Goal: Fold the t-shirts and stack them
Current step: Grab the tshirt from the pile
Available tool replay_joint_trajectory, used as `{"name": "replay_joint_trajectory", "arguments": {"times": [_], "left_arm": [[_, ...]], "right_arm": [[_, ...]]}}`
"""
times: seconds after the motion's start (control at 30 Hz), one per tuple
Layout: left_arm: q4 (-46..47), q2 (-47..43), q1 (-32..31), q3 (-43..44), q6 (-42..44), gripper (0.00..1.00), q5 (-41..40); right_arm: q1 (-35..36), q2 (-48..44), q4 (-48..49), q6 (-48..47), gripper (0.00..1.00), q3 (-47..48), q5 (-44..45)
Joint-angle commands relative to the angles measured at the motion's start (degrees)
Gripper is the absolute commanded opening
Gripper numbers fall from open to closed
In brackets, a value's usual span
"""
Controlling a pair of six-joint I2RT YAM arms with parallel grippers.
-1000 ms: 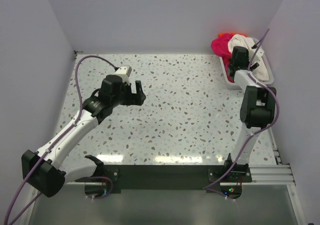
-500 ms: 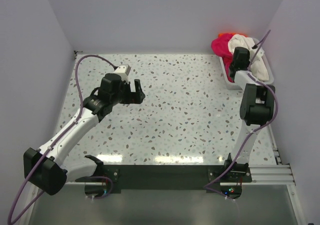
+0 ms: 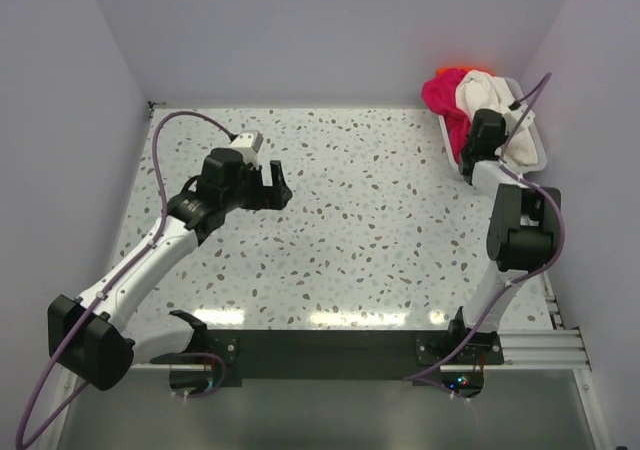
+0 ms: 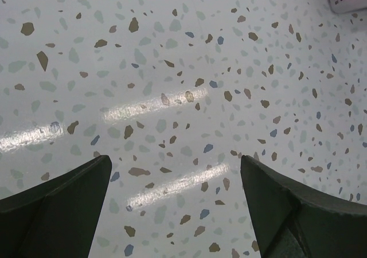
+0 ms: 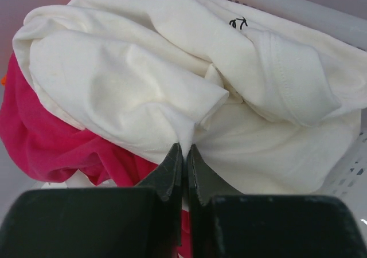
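Jaws, right gripper [image 5: 183, 152]: clenched, and as far as its wrist view shows, pinching a thin fold of the cream tee [image 5: 172, 69] at the very tips. Jaws, left gripper [image 4: 178, 212]: released, spread wide, holding nothing, hovering over bare table [image 3: 380, 220] at about 10 o'clock from its centre. We locate the tees in the basket [image 3: 535, 150] at the table's 1 o'clock corner, heaped above its rim. Relation for the coming move: the cream tee rises from the right jaws toward 12 o'clock in the wrist view, its bulk running from 10 to 4 o'clock. The right arm is in the basket; the left gripper is well apart, across the table. We judge that any lift falls to the right arm. Cream tee: soft, bunched, uppermost, a stitched hem at 2 o'clock, a small dark mark near the far rim; we cannot read its long axis while it is crumpled. Pink tee [image 5: 51, 137]: crumpled under and beside the cream one at 9 o'clock, touching it. Orange tee [image 3: 450, 70]: only a sliver shows behind the pink.
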Motion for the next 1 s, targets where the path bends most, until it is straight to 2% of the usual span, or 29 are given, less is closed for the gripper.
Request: {"name": "replay_joint_trajectory", "arguments": {"times": [0.0, 0.3, 0.57, 0.7, 0.8, 0.97], "left_arm": [[3.2, -1.1, 0.5, -0.4, 0.7, 1.00, 1.8], [3.9, -2.2, 0.6, -0.6, 0.6, 1.00, 2.8], [4.6, -3.4, 0.6, -0.8, 0.3, 1.00, 4.0], [4.7, -4.2, 0.6, -0.8, -0.1, 1.00, 4.2], [4.8, -4.8, 0.6, -0.8, -0.7, 1.00, 4.2], [4.6, -6.2, 0.5, -0.9, -2.7, 0.99, 3.1]], "right_arm": [[0.3, -6.6, 9.5, -1.1, 0.00, -3.1, 1.2], [2.1, -17.5, 12.3, -3.9, 0.00, -11.0, 1.3], [5.1, -28.3, 10.7, -9.2, 0.00, -12.9, 1.8], [10.2, -33.3, 8.0, -13.8, 0.00, -9.0, 2.1], [12.1, -35.8, 4.0, -15.6, 0.00, -4.3, -0.9], [16.8, -36.4, -6.2, -15.5, 0.00, 6.3, -10.8]]}}
